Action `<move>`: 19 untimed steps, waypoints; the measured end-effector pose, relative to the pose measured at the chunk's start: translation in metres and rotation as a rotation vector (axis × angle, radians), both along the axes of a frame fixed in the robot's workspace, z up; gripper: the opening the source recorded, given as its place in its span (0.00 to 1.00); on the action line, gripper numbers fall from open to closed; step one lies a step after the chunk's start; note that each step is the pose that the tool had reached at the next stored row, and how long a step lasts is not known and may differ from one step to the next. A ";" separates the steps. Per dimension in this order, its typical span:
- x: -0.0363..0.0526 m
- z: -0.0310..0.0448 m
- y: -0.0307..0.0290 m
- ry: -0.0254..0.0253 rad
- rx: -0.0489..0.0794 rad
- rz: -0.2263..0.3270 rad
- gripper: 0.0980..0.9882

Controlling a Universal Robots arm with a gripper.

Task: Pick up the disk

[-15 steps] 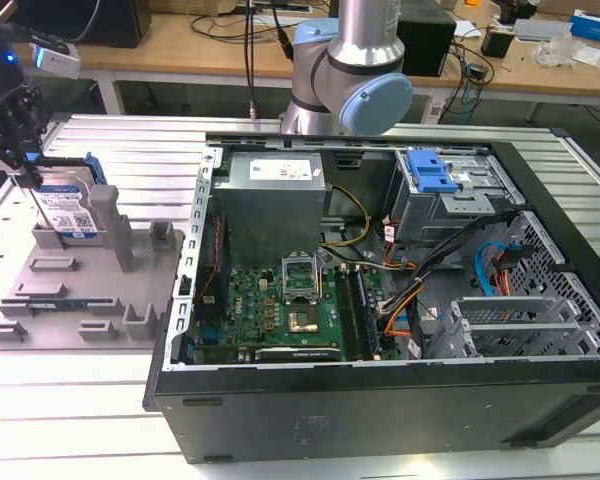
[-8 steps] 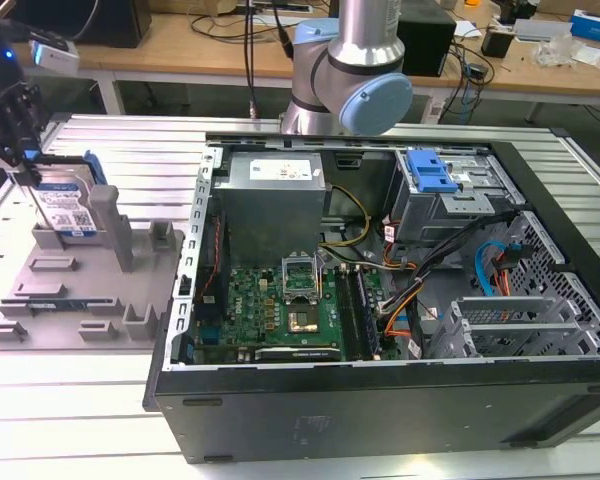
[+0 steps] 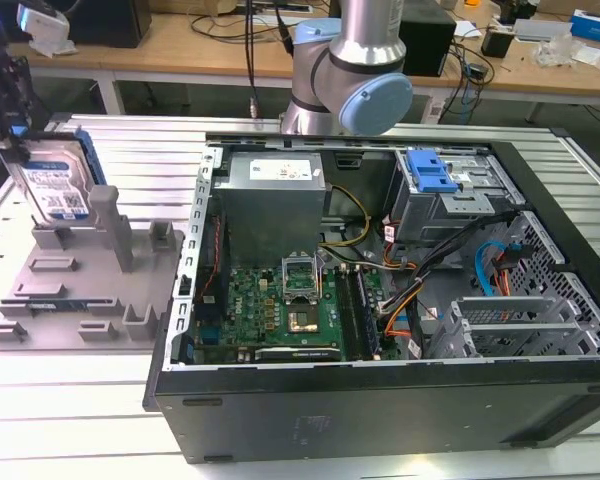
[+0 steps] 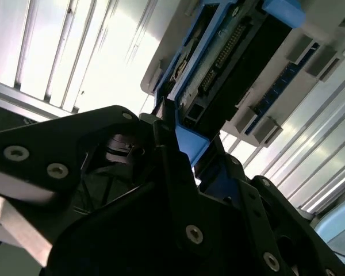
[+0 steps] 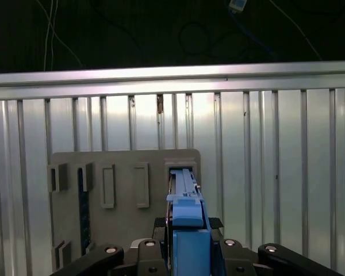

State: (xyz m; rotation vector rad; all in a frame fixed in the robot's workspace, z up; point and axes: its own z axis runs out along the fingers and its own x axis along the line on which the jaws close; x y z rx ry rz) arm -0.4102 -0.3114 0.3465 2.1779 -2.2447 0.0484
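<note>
Hand [image 5: 187, 256] clamped on the disk's [image 3: 52, 188] blue side bracket [image 5: 188, 230], black fingers [image 5: 146, 253] pressing it from both sides in the first wrist view. Disk stands upright on edge, label showing, at ten o'clock in the exterior view, over the grey fixture [image 3: 75, 290] on the slatted metal worktop [image 3: 70, 420]. Further off, at three o'clock, the open computer case [image 3: 400, 400] lies with its motherboard [image 3: 280, 310] exposed.

The exterior view looks down from above across the open computer case [image 3: 380, 290] and grey fixture [image 3: 80, 290], while both wrist views sit close over that fixture [image 5: 123, 190].
</note>
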 end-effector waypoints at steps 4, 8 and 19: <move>0.0000 0.0229 0.0000 0.0001 0.000 0.000 0.30; 0.0000 0.0519 0.0000 -0.0001 0.000 0.000 0.30; 0.0000 0.1257 0.0000 -0.0001 0.000 0.000 0.30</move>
